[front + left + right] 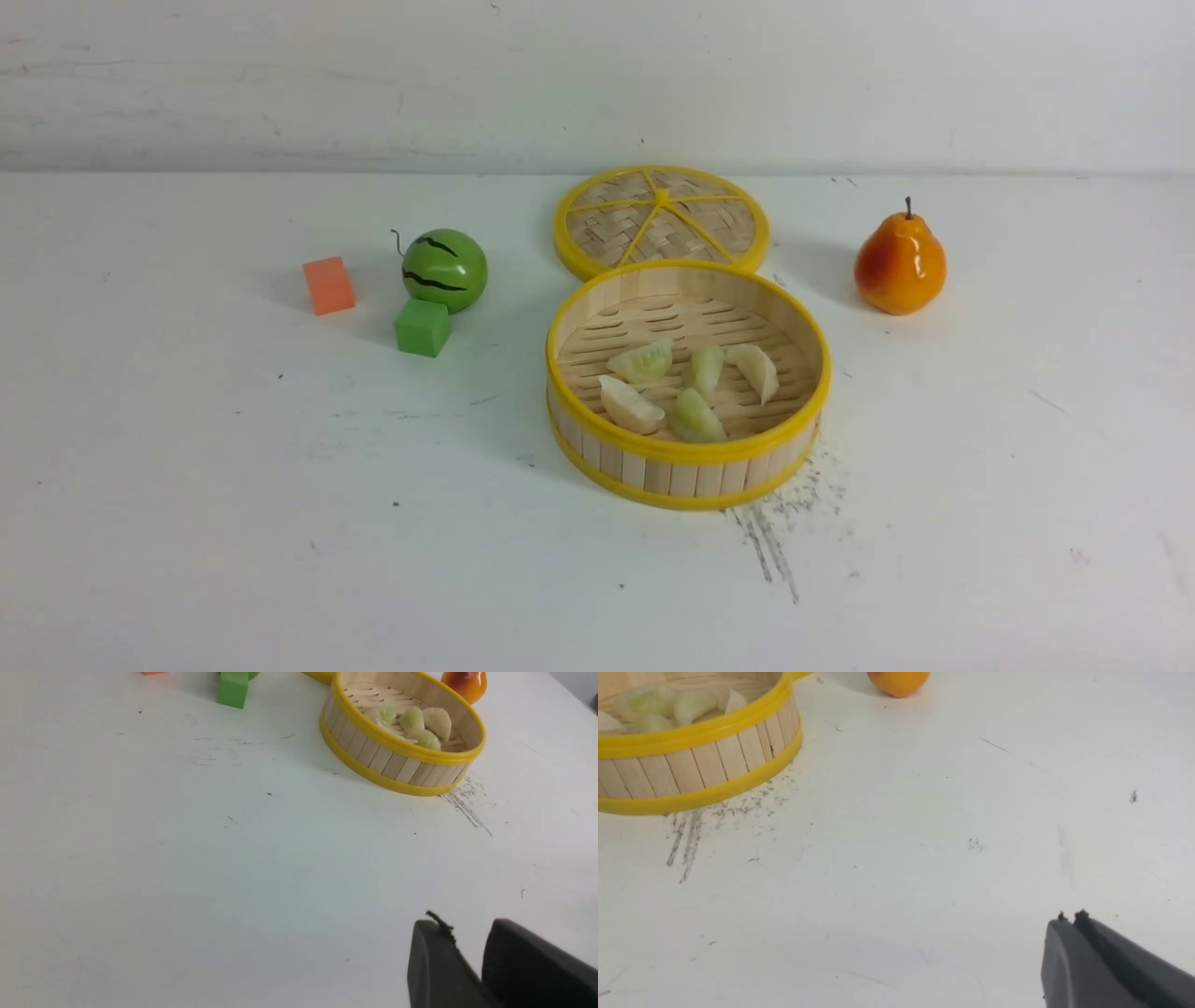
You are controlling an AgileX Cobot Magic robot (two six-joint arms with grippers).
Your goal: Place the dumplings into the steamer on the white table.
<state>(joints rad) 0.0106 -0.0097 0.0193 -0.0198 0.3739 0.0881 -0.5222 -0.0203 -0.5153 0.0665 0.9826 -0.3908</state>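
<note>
Nothing between either gripper and the steamer [688, 385], just bare scuffed white table [233, 523]. Left gripper [465, 938] empty, fingers parted by a narrow gap, well above the table, steamer well ahead of it and slightly off to one side. Right gripper [1070, 917] pressed shut, holding nothing, steamer well apart from it on the far side of a patch of dark scratch marks [770, 537]. Neither arm visible in front view. One steamer, open, upright, five dumplings [686, 387] all inside on the slatted floor, bunched toward the near half, some touching. One woven lid [661, 219] flat on the table just behind the steamer, rims touching or nearly so, can't tell which. Left of the steamer, on the left gripper's side: one toy watermelon [444, 269], one green cube [422, 327] right against its near side, one orange cube [328, 285] a little further out. One orange pear [899, 263] upright on the right gripper's side, apart from steamer and lid
</note>
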